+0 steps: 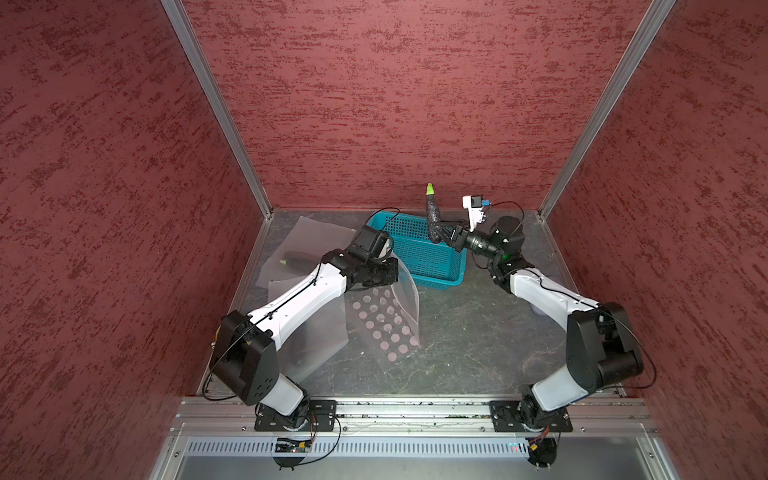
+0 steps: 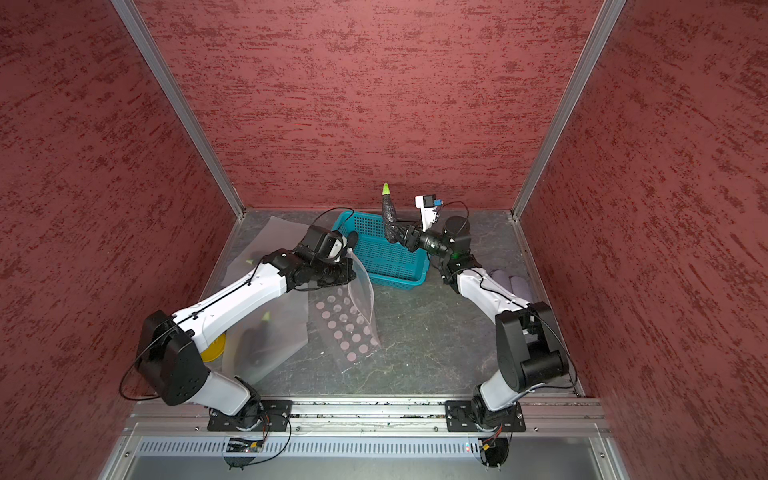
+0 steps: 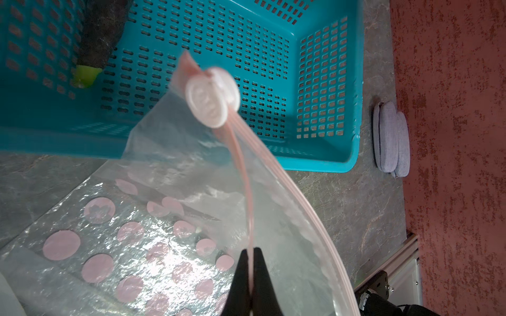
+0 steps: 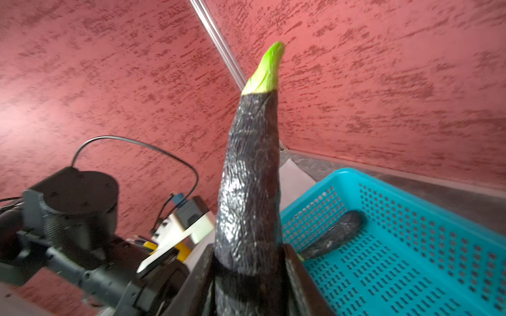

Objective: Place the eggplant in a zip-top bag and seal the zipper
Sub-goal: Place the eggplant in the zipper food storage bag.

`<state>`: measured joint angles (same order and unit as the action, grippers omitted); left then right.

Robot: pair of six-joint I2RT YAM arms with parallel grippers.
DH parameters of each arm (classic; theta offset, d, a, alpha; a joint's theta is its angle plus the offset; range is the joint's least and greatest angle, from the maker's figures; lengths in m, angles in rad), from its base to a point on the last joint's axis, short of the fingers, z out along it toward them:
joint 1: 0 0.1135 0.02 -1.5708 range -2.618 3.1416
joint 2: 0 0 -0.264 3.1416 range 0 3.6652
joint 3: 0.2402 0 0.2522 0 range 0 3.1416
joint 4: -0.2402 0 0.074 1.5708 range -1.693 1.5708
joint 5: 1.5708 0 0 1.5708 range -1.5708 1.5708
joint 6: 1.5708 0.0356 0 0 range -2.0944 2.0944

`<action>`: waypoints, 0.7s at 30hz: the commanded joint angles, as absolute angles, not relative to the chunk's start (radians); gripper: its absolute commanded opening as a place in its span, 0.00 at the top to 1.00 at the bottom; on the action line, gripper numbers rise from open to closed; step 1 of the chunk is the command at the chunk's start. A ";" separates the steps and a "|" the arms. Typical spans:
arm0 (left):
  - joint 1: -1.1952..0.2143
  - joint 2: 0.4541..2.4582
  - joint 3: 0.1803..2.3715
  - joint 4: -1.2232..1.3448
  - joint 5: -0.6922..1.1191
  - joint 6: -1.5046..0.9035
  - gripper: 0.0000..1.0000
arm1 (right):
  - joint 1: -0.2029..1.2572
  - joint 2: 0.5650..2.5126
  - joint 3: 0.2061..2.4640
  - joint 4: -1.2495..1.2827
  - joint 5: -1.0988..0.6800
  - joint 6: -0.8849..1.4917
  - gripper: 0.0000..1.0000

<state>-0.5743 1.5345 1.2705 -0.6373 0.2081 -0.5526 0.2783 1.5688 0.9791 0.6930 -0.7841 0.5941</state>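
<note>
My right claw (image 4: 247, 261) pinches the eggplant (image 4: 252, 175), green tip up, over the blue basket (image 4: 410, 246). My left claw (image 3: 250, 264), pressed together, holds the rim of the bag (image 3: 178, 153). I should carry the eggplant slowly to the open mouth and slide it in.

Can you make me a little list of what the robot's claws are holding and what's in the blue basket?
Left claw: shut, pinching one lip of the zip-top bag
Bag mouth: open
Right claw: gripping the eggplant, upright, green tip up
Basket: another eggplant lying inside
</note>
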 commanded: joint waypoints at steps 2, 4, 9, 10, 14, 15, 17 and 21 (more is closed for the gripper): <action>-0.555 1.536 1.295 -0.592 0.225 -0.604 1.00 | 0.334 1.521 0.918 0.908 -0.810 0.720 0.63; -0.552 1.542 1.295 -0.584 0.230 -0.610 1.00 | 0.363 1.511 0.875 0.957 -0.802 0.729 0.63; -0.549 1.555 1.298 -0.567 0.237 -0.615 1.00 | 0.410 1.507 0.798 1.050 -0.785 0.767 0.63; -0.548 1.554 1.295 -0.559 0.239 -0.617 1.00 | 0.417 1.509 0.788 1.059 -0.782 0.766 0.63; -0.542 1.559 1.295 -0.550 0.248 -0.618 1.00 | 0.446 1.520 0.757 1.086 -0.771 0.769 0.62; -0.542 1.559 1.294 -0.548 0.249 -0.618 1.00 | 0.452 1.523 0.751 1.095 -0.768 0.770 0.62; -0.539 1.558 1.289 -0.537 0.253 -0.621 1.00 | 0.466 1.531 0.735 1.129 -0.759 0.777 0.62; -0.526 1.542 1.271 -0.508 0.261 -0.633 1.00 | 0.485 1.555 0.694 1.158 -0.742 0.770 0.61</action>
<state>-0.5385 1.5494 1.2713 -0.5564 0.2470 -0.6216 0.4725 1.5364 0.7204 1.0889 -0.7704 0.7673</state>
